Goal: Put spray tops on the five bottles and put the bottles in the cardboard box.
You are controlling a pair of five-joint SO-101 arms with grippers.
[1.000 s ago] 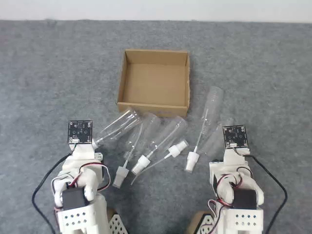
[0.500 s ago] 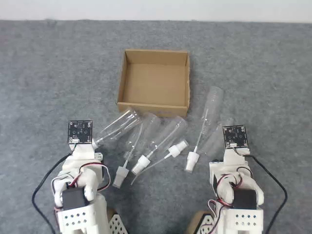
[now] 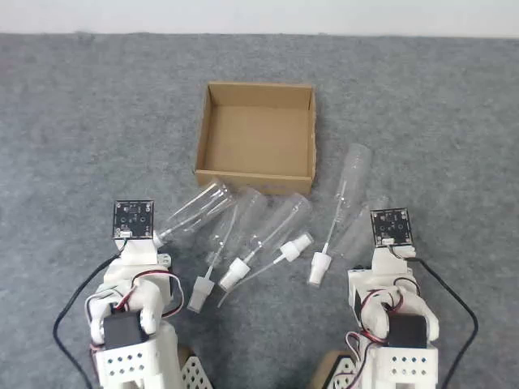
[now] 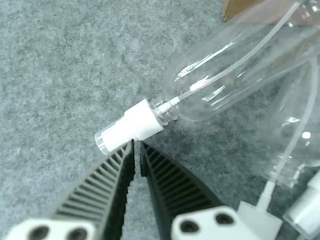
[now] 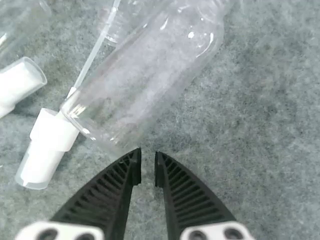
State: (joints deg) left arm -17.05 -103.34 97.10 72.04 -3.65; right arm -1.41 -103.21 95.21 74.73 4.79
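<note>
Where the open, square brown cardboard box [image 3: 255, 134] stands on the table, five clear plastic bottles [image 3: 193, 211] lie on their sides just outside its near wall, on the side facing the arms. Three of them fan out from the box's near-left corner and the middle of that wall. A fourth bottle [image 3: 354, 172] lies off the box's near-right corner, and the fifth bottle [image 3: 361, 228] lies farther from the box on that same side.

There are five white plastic spray tops [image 3: 319, 267], four at the ends of bottles that point away from the box and one lying loose. Four can be counted from above, trailing thin dip tubes. The fifth top [image 4: 127, 131] sits at the neck of the bottle nearest the box's left corner.

There are two arms and one box. The left gripper [image 4: 136, 144] has its black ribbed jaws drawn to a thin slit with nothing between them. Its tips are right by that fifth top, and contact cannot be told. The right gripper [image 5: 147, 151] is likewise nearly closed around nothing, with its tips just beside the fifth bottle.

A grey felt-like mat [image 3: 81, 121] covers the table all around the box. A pale strip of wall [image 3: 259, 14] runs beyond the box's far side.
</note>
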